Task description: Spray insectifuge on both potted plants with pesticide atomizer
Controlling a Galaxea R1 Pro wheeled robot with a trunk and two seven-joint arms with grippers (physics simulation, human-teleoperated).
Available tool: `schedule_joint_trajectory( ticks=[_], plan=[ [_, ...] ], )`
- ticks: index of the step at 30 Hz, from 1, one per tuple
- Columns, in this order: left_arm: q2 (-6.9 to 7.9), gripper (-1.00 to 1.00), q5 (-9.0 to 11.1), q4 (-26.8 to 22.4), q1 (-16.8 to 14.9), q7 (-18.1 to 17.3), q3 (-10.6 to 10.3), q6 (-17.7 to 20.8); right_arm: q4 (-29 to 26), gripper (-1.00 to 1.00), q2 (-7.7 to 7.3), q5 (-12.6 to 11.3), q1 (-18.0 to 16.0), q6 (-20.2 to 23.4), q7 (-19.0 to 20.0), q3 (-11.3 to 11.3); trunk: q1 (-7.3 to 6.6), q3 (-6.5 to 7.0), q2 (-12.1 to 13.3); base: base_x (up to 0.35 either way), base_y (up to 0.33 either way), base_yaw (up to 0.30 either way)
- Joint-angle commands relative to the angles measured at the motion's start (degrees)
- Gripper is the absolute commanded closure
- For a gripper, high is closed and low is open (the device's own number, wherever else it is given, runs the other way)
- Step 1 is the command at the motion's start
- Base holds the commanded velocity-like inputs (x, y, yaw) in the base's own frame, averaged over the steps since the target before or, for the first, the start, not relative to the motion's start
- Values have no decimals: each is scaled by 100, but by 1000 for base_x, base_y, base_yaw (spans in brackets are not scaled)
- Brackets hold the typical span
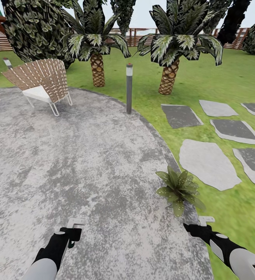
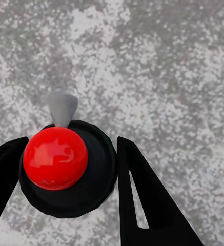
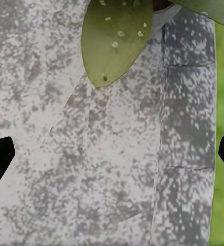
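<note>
**Patio edge: sprayer in hand, first plant just ahead**

Grey speckled paving of the round patio (image 1: 84, 163) runs under both arms. Nearest, the left gripper (image 1: 75, 229) has its dark fingers closed around the pesticide atomizer (image 2: 65, 159), seen from above as a dark round body with a red cap and a grey nozzle pointing away. The right gripper (image 1: 203, 222) hangs empty with its fingers spread wide.

Just ahead of the right arm, one potted plant (image 1: 179, 189) sits at the patio's rim, where paving meets lawn (image 1: 228, 202). Covering it well probably means swinging the left arm across, aiming the nozzle down over the rosette and sweeping every leaf.

Paving to the left is open for turning. Stepping stones (image 1: 207, 163) lie to the right. Farther off stand a bollard lamp (image 1: 129, 87), a slatted chair (image 1: 42, 83), two palms (image 1: 97, 58) and the fence (image 1: 135, 37).
</note>
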Motion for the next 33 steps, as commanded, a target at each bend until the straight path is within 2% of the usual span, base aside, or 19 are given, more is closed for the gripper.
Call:
schedule_joint_trajectory(
  ticks=[1, 17, 26, 33],
  plan=[
    [-9, 100, -44, -18, -5, -53, 48, 15, 8, -100, -2, 11, -5, -15, 30, -46, 22, -13, -44, 0, 0, 0],
    [-9, 100, -47, 93, -5, -53, 48, 15, 10, -100, -2, 11, -3, -20, 37, -46, 373, -155, -685, 0, 0, 0],
    [-9, 100, -47, 106, -5, -53, 48, 3, 10, -100, -2, 11, -2, -23, 38, -46, 373, -73, -685, -3, 0, 0],
    [-32, 100, -47, 106, -5, -53, 48, 6, 10, -100, -2, 11, -2, -22, 38, -46, 373, -10, -685, -258, 0, 0]
  ],
)
